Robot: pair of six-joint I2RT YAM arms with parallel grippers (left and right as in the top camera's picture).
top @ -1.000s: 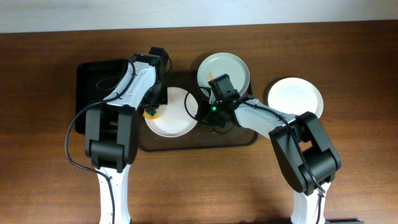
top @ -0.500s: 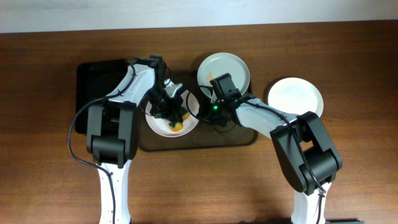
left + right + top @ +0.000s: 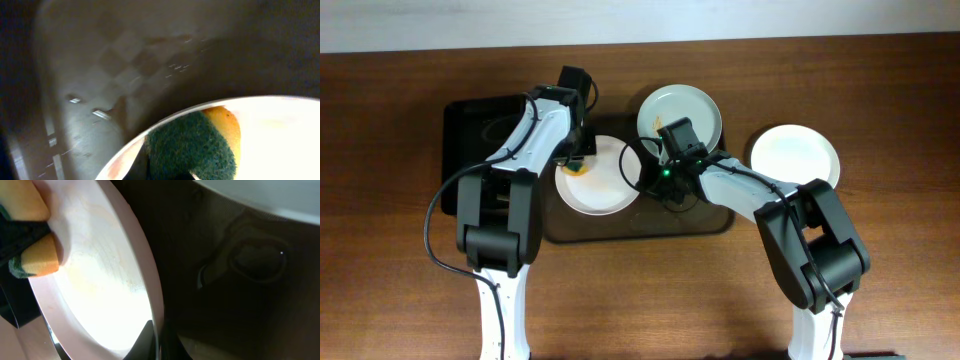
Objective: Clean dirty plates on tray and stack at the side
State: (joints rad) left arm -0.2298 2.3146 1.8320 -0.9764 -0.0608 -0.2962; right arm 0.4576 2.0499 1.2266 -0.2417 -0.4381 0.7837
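A white plate (image 3: 605, 185) lies on the dark brown tray (image 3: 650, 226). My left gripper (image 3: 578, 163) is shut on a green-and-orange sponge (image 3: 579, 169) and presses it on the plate's upper left part. The sponge (image 3: 192, 147) and the plate (image 3: 280, 135) show at the bottom and lower right of the left wrist view. My right gripper (image 3: 646, 180) is shut on the plate's right rim (image 3: 152, 287); one dark finger (image 3: 145, 339) lies on the plate's inner side. The sponge (image 3: 37, 255) shows at the right wrist view's left edge. A pale green plate (image 3: 680, 113) sits at the tray's back. Another white plate (image 3: 795, 157) lies on the table to the right.
A smaller glossy black tray (image 3: 470, 130) lies left of the brown tray, under my left arm. The wooden table (image 3: 650, 290) extends in front of the tray. A pale wall edge runs along the far side.
My left gripper swept the sponge from the plate's left edge to its middle, then back to its upper left. My right gripper and the plates have not moved.
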